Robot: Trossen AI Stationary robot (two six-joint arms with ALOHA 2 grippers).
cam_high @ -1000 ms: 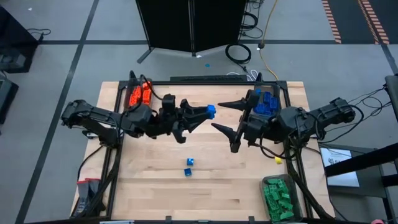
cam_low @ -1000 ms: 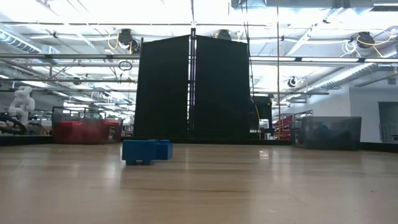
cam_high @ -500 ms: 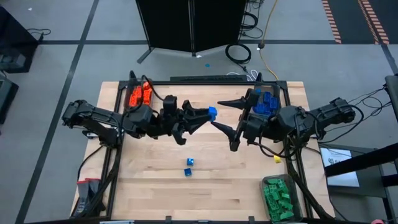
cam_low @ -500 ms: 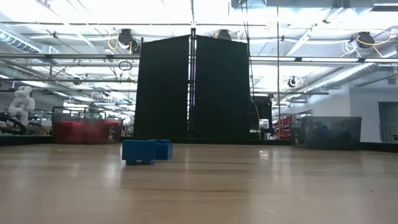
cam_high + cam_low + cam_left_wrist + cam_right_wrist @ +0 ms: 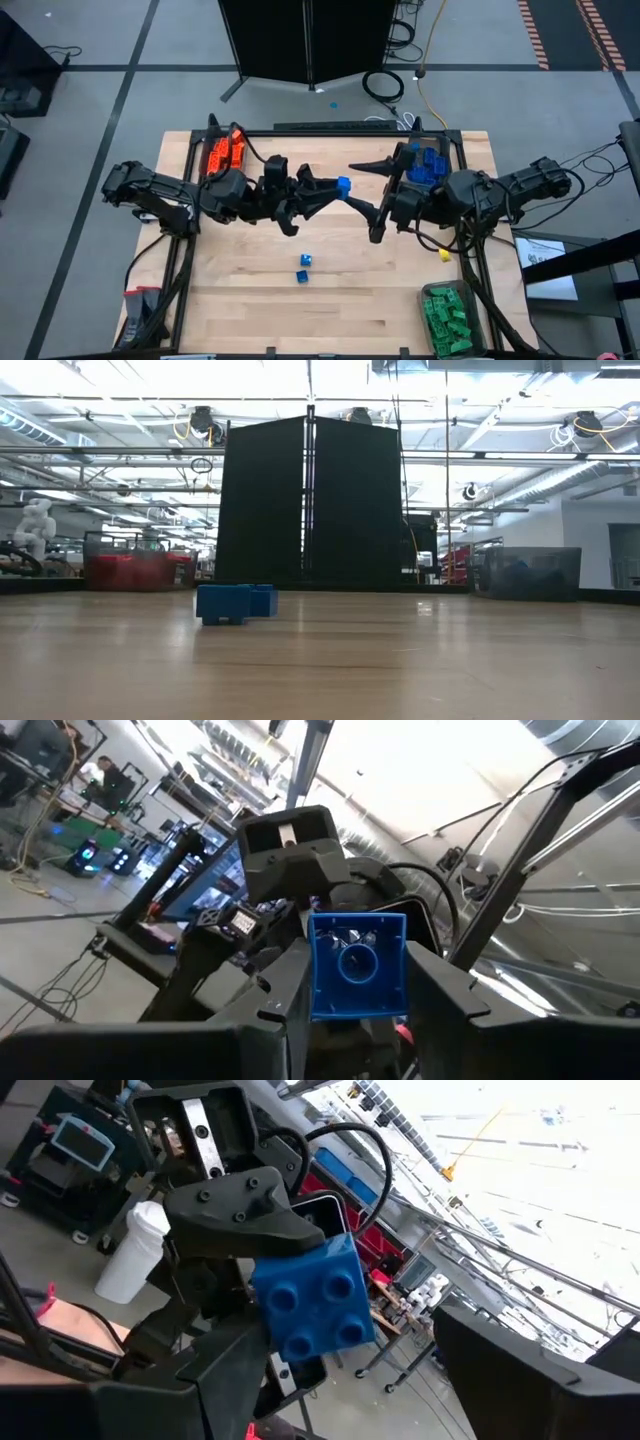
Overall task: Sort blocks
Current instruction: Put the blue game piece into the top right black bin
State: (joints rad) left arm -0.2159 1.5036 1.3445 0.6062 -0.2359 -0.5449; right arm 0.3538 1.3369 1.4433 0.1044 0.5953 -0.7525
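1. Wooden table [image 5: 380, 300] is carrying three corner bins: orange blocks [image 5: 224, 152] at far left, blue blocks [image 5: 424, 165] at far right, green blocks [image 5: 452, 318] at near right.
2. Left gripper [image 5: 335, 188] is hovering mid-table, fingers pinching a blue studded brick [image 5: 343, 185] above the surface.
3. Right gripper [image 5: 370, 195] is facing it, jaws spread wide around that brick, not gripping it.
4. Two loose blue bricks [image 5: 304, 267] are lying just beside each other on the table, nearer the front.
5. A yellow piece [image 5: 446, 256] is sitting by the right edge.

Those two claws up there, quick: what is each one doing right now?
Left gripper: shut on a blue block.
Right gripper: open around that block, holding nothing.
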